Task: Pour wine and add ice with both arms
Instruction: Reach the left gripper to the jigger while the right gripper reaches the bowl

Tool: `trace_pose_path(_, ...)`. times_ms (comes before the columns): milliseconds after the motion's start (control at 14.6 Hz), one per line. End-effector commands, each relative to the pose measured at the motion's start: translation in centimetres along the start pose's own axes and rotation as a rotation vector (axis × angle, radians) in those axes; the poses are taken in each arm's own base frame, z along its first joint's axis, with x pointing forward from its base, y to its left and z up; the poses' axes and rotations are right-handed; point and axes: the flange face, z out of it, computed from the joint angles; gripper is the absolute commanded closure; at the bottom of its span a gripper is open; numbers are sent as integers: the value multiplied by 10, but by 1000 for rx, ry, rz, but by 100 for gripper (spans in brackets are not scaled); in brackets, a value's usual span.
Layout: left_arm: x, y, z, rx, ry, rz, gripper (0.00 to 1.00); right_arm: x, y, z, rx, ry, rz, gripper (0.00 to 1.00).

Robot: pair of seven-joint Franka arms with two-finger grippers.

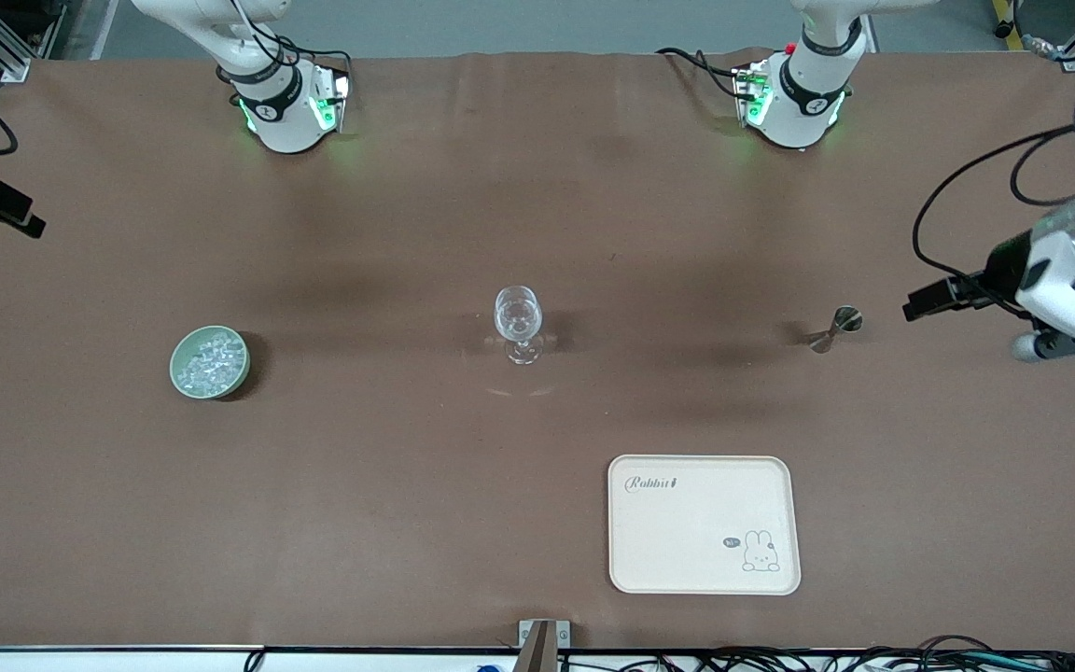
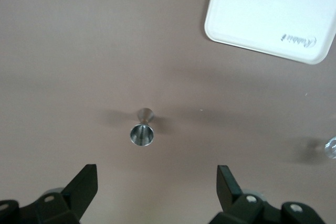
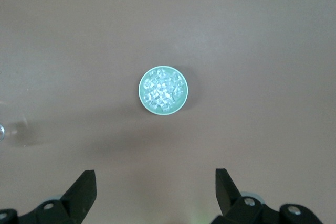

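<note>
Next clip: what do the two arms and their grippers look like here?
Both arms are white with black joint bands. Green lights glow at the bases, and black cables loop alongside the left arm. The left gripper and right gripper each have two black, wedge-shaped fingers.

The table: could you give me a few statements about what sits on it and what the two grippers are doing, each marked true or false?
1. The ice lies in the bowl. True.
2. The glass stands on the tray. False: it stands on the table, farther from the camera.
3. The left gripper holds the jigger. False: it is open, above it.
4. The right gripper is open, above the bowl. True.
</note>
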Motion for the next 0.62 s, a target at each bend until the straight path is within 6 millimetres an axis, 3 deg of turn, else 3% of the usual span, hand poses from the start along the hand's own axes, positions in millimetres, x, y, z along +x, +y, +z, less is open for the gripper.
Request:
trace_pose_path(0, 18, -45, 19, -76, -89, -208, 0, 6, 10, 60, -8, 22, -4, 0)
trace_pose_path(137, 26, -57, 43, -70, -160, -343, 0, 13, 9, 114, -10, 46, -34, 0)
trace_pose_path(206, 33, -74, 55, -71, -183, -389, 0, 17, 7, 137, -11, 45, -41, 0)
trace_pose_path(412, 44, -117, 94, -174, -336, -513, 0, 30, 3, 194, -19, -18, -63, 0)
trace_pose_path(549, 48, -128, 117, -190, -405, -599, 0, 29, 3, 231, -19, -4, -94, 0)
